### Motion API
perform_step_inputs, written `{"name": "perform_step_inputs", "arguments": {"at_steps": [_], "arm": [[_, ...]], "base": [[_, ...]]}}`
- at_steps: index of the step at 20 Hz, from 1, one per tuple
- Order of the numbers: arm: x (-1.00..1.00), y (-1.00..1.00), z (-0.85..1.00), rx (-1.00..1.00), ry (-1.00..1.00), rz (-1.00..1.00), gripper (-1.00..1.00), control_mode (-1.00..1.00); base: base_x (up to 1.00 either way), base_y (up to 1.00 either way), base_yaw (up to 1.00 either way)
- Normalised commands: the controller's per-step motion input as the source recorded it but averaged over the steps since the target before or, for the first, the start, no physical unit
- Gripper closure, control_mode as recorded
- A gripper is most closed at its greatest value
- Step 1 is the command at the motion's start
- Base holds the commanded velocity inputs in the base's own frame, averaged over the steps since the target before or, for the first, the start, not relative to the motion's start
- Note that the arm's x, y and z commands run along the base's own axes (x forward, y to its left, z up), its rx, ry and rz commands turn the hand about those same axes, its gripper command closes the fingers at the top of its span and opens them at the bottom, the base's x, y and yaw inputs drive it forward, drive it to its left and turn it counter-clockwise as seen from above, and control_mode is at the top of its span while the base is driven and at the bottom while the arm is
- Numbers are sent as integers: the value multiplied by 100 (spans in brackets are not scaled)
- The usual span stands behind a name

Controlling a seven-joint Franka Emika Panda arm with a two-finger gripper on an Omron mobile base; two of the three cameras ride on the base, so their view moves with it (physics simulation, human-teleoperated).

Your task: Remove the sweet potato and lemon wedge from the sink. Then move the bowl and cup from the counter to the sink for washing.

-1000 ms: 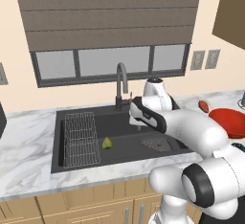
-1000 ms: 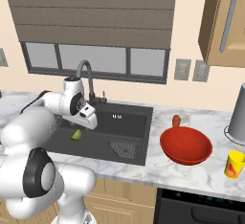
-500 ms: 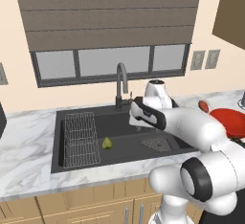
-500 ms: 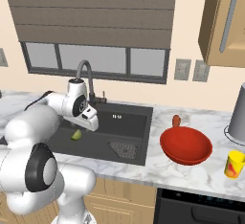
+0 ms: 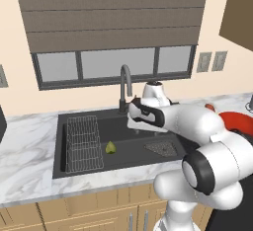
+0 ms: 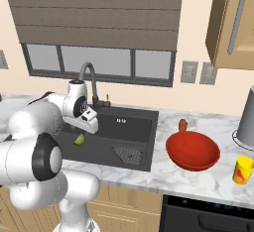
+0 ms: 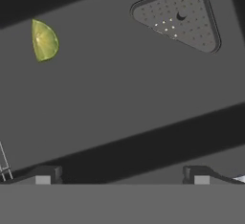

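The lemon wedge (image 5: 110, 147) (image 6: 79, 139) lies on the floor of the dark sink (image 5: 148, 162) (image 6: 147, 142), just right of the wire rack (image 5: 84, 143). My gripper (image 5: 142, 126) (image 6: 91, 122) hangs open over the sink, right of the wedge and in front of the faucet (image 5: 125, 84). In the hand view the lemon wedge (image 7: 44, 40) is at upper left and the drain grate (image 7: 178, 17) at upper right, with nothing between my gripper (image 7: 122, 174) tips. The sweet potato (image 6: 183, 125) rests on the counter behind the red bowl (image 6: 193, 150). The yellow cup (image 6: 243, 170) stands right of the bowl.
A grey metal pot (image 6: 246, 117) stands at the far right of the counter. A wall cabinet (image 6: 233, 23) hangs above it. Marble counter (image 5: 24, 161) stretches left of the sink. The drain grate (image 5: 161, 148) sits in the basin's right front corner.
The hand has turned slightly over the sink and the elbow has shifted a little. The jaws stay open, and the lemon wedge, bowl and cup have not moved.
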Motion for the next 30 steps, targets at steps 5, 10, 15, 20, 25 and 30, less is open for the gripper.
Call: {"name": "perform_step_inputs", "arguments": {"at_steps": [5,10,15,20,25,30], "arm": [[11,22,-9,0,0,0,-100,-100],[14,14,-9,0,0,0,-100,-100],[14,17,-13,0,0,0,-100,-100],[12,16,-16,0,0,0,-100,-100],[15,13,-19,0,0,0,-100,-100],[21,7,-20,1,0,0,-100,-100]], "base": [[0,0,0],[0,0,0],[0,0,0],[0,0,0],[0,0,0],[0,0,0]]}}
